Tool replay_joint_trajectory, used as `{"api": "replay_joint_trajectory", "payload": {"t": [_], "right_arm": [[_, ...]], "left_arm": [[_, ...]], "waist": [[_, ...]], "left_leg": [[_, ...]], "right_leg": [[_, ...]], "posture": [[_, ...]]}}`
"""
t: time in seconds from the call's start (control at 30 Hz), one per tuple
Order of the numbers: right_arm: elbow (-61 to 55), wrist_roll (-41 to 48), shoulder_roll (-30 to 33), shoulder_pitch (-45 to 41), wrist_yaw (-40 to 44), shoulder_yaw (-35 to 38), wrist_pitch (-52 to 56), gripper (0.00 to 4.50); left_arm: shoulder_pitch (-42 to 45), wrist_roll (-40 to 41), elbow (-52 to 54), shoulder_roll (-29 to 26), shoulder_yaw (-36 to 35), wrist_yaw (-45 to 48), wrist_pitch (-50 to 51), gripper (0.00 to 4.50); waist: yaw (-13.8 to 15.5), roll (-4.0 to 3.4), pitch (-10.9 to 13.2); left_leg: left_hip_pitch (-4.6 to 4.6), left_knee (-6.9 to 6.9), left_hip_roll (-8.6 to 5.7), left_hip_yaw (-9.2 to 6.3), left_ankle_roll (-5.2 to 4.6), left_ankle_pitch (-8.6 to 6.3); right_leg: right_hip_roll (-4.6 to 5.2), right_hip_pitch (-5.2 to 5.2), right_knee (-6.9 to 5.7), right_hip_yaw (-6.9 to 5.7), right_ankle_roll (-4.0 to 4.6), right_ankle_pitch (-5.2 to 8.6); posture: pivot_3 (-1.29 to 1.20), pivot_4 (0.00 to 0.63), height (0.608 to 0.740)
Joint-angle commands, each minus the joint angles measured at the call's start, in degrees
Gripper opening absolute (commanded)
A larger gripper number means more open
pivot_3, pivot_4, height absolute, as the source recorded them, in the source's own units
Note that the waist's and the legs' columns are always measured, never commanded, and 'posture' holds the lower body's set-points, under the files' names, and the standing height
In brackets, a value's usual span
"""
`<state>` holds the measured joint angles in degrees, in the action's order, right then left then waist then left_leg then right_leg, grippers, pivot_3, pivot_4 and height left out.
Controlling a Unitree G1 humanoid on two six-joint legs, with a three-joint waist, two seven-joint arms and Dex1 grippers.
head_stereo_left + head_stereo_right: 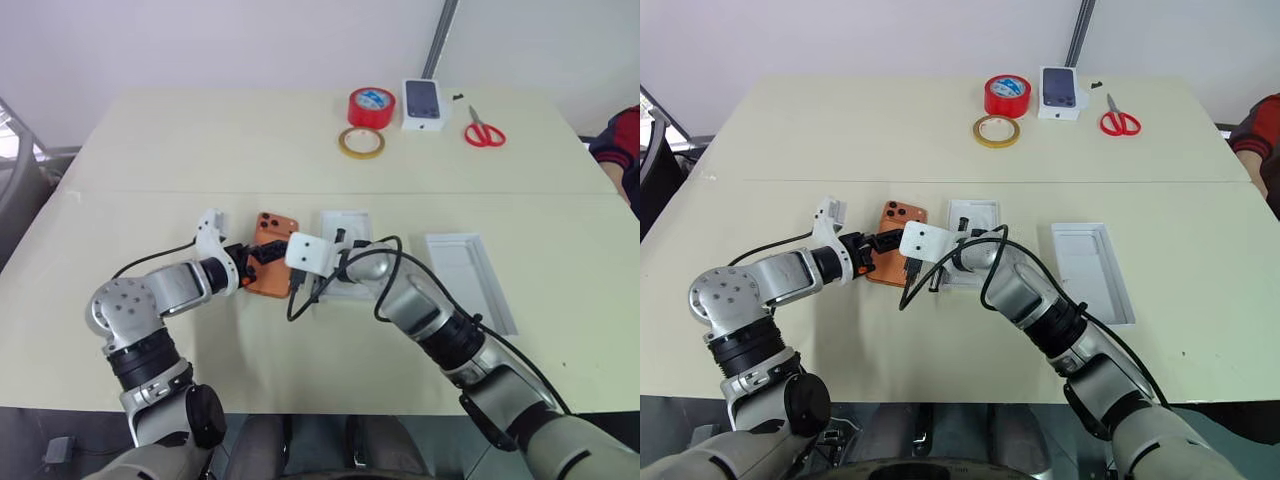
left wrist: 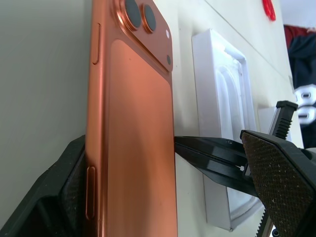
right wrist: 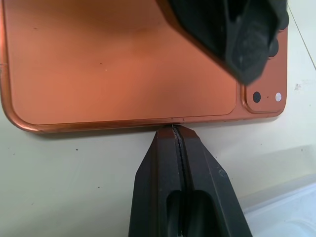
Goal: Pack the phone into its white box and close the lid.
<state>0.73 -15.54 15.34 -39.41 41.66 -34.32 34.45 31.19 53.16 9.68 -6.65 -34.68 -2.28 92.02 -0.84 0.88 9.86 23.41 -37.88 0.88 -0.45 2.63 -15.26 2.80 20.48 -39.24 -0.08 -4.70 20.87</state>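
The orange phone [image 1: 272, 248] lies back up on the table, its camera lenses at the far end. My left gripper [image 1: 255, 262] is open and straddles the phone's near half; one pad [image 2: 64, 197] rests against its left long edge and the other finger [image 2: 271, 173] stands apart on the right. My right gripper [image 3: 175, 129] is shut, with its tips touching the phone's right long edge. The white box [image 1: 348, 222] sits just right of the phone, partly behind my right wrist. The lid [image 1: 468, 275] lies open side up further right.
At the table's far side are a red tape roll [image 1: 372, 106], a yellowish tape ring [image 1: 361, 142], a small white carton printed with a phone picture [image 1: 424, 104] and red scissors [image 1: 484, 130]. A person's sleeve [image 1: 620, 150] shows at the right edge.
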Motion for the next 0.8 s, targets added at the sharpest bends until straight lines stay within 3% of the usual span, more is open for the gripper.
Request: {"api": "replay_joint_trajectory", "payload": {"t": [0.03, 0.27, 0.37, 0.47, 0.73, 0.8], "right_arm": [[-1.6, -0.3, -0.1, 0.5, 0.6, -0.3, -0.1, 0.00], [-1.9, -0.5, 0.2, 0.6, 0.9, -0.4, -0.2, 0.00], [-2.0, -0.6, 0.3, 0.6, 1.0, -0.6, -0.2, 0.00], [-2.2, -0.7, 0.5, 0.6, 1.1, -0.6, -0.2, 0.00], [-3.7, -0.9, 1.0, 0.8, 1.5, 0.1, 0.6, 0.00], [-4.7, -0.8, 1.1, 0.9, 1.6, 0.4, 1.0, 0.00]], "left_arm": [[0.5, 2.1, -0.2, -1.2, -0.4, -0.9, 0.5, 4.43], [2.2, 2.2, -2.6, -1.3, -5.2, -2.6, 0.5, 4.43], [1.6, 2.6, -2.5, -0.8, -5.6, -3.2, 0.5, 3.52], [0.7, 3.2, -2.1, -0.8, -5.1, -3.6, 0.5, 2.07], [0.4, 6.0, -2.8, 1.0, -8.5, -5.9, 0.5, 2.07], [0.7, 7.2, -2.9, 1.8, -10.0, -6.7, 0.5, 1.50]], "waist": [[-0.1, 0.00, 0.0], [-0.1, 0.01, 0.0], [-0.1, 0.01, 0.0], [0.0, 0.02, 0.0], [0.0, 0.02, 0.0], [0.1, 0.03, 0.0]], "left_leg": [[0.00, 0.00, 0.00, 0.00, 0.00, 0.00], [0.00, 0.01, 0.01, 0.00, 0.02, 0.01], [0.00, 0.01, 0.01, 0.00, 0.02, 0.01], [0.01, 0.02, 0.01, 0.00, 0.02, 0.01], [0.01, 0.02, 0.01, 0.00, 0.03, 0.01], [0.02, 0.02, 0.01, 0.00, 0.03, 0.01]], "right_leg": [[0.00, 0.01, 0.00, 0.00, 0.00, 0.00], [-0.01, 0.02, 0.01, 0.00, 0.00, 0.00], [-0.01, 0.02, 0.01, 0.00, 0.00, 0.00], [-0.01, 0.03, 0.01, 0.00, 0.00, 0.00], [0.00, 0.03, 0.02, 0.00, 0.00, 0.00], [0.00, 0.03, 0.03, 0.00, 0.00, 0.00]], "posture": [[0.00, 0.150, 0.740], [0.00, 0.150, 0.740], [0.00, 0.150, 0.740], [0.00, 0.150, 0.740], [0.00, 0.150, 0.740], [0.00, 0.150, 0.740]]}}
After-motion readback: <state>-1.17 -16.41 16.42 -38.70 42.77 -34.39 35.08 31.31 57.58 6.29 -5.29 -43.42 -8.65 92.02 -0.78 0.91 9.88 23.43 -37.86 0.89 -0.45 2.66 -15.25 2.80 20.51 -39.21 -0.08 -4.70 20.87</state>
